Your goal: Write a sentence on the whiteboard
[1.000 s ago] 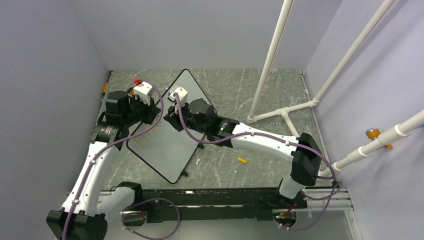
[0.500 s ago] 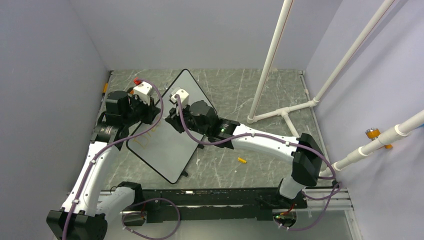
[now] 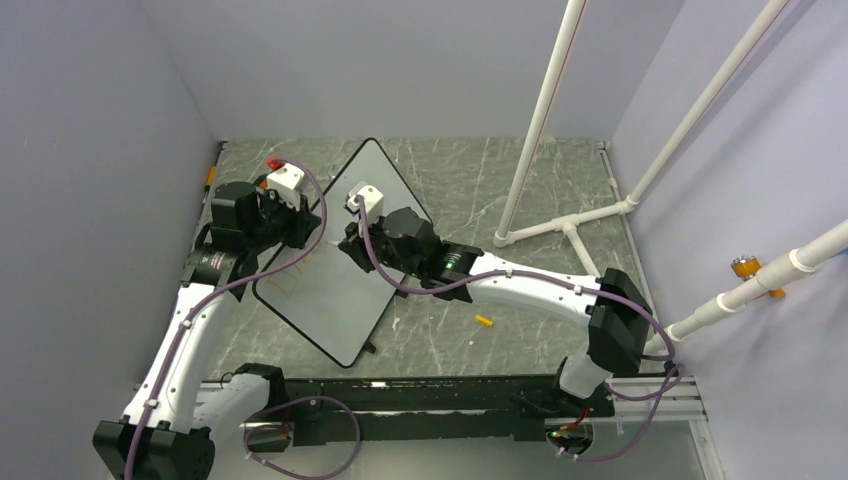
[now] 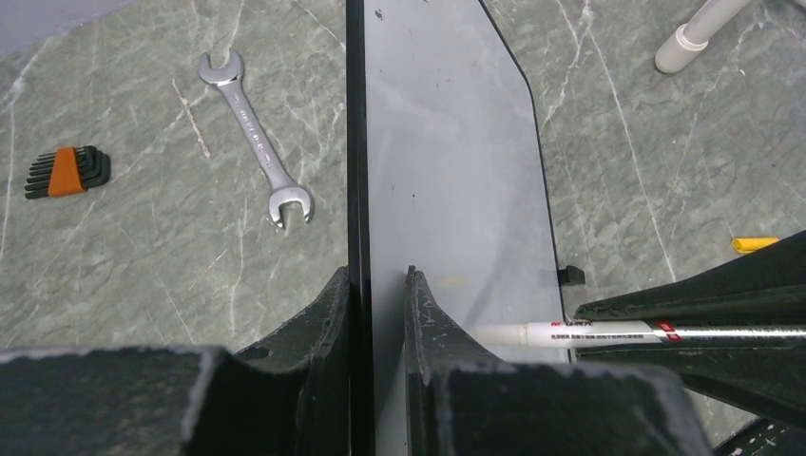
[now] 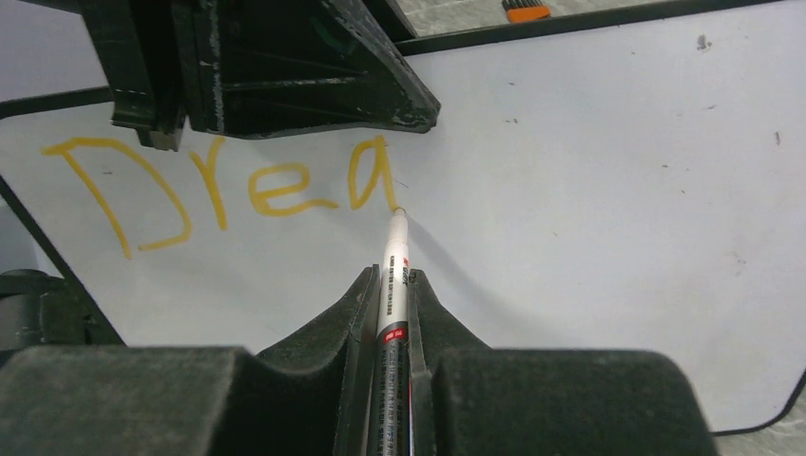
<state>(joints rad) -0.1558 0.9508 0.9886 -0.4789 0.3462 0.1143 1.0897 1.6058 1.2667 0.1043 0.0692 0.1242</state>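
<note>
The whiteboard (image 3: 345,300) is tilted up on the table, and my left gripper (image 3: 305,228) is shut on its black rim. In the left wrist view the board (image 4: 456,171) is seen edge-on, with one finger on each side of the edge (image 4: 377,280). My right gripper (image 5: 392,277) is shut on a white marker (image 5: 393,261). The marker's tip touches the board (image 5: 589,190) at the foot of the last letter. The sentence (image 5: 219,190) reads "Drea" in orange-yellow. The marker (image 4: 589,333) also shows in the left wrist view.
A wrench (image 4: 255,138) and an orange hex key set (image 4: 65,171) lie on the table left of the board. A yellow marker cap (image 3: 484,321) lies to the right of the board. White pipes (image 3: 540,110) stand at the back right. Walls close in the sides.
My right gripper with the marker has shifted slightly right and toward the near side along the board. The left gripper and the board have not moved.
</note>
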